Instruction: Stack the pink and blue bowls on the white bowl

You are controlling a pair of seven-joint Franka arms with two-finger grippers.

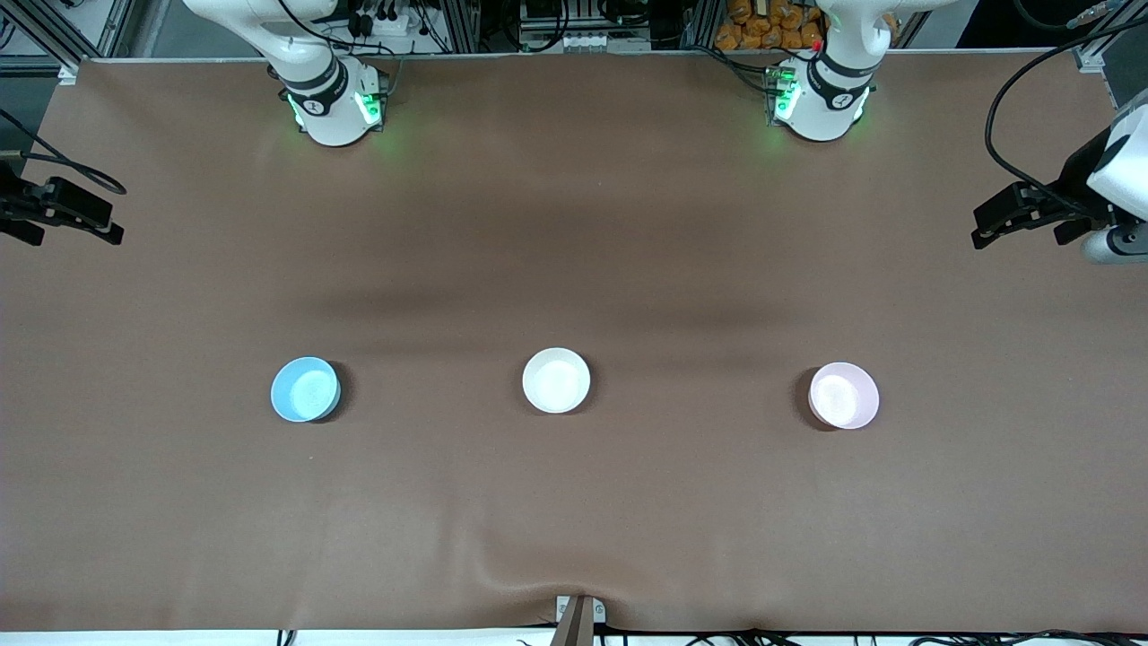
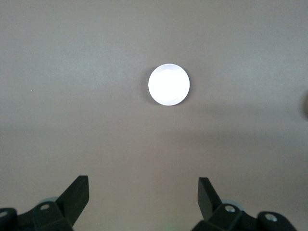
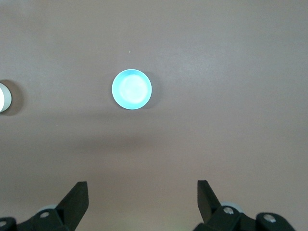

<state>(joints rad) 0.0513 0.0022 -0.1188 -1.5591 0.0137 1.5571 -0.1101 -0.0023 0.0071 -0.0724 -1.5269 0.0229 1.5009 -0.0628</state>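
Three bowls stand in a row on the brown table. The light blue bowl (image 1: 305, 388) is toward the right arm's end, the white bowl (image 1: 556, 380) in the middle, and the pale pink bowl (image 1: 843, 395) toward the left arm's end. My left gripper (image 1: 980, 230) hangs open and empty, high over the left arm's end of the table. Its wrist view shows the pink bowl (image 2: 168, 84), washed out, away from the open gripper (image 2: 143, 185). My right gripper (image 1: 114, 224) hangs open and empty over the right arm's end. Its wrist view shows the blue bowl (image 3: 132, 89), the white bowl's edge (image 3: 2, 96) and the open gripper (image 3: 143, 188).
The brown table cover (image 1: 574, 502) has a wrinkle at the edge nearest the front camera, by a small mount (image 1: 578, 617). The arm bases (image 1: 336, 108) (image 1: 821, 103) stand at the edge farthest from the front camera. Cables and frame parts lie off the table.
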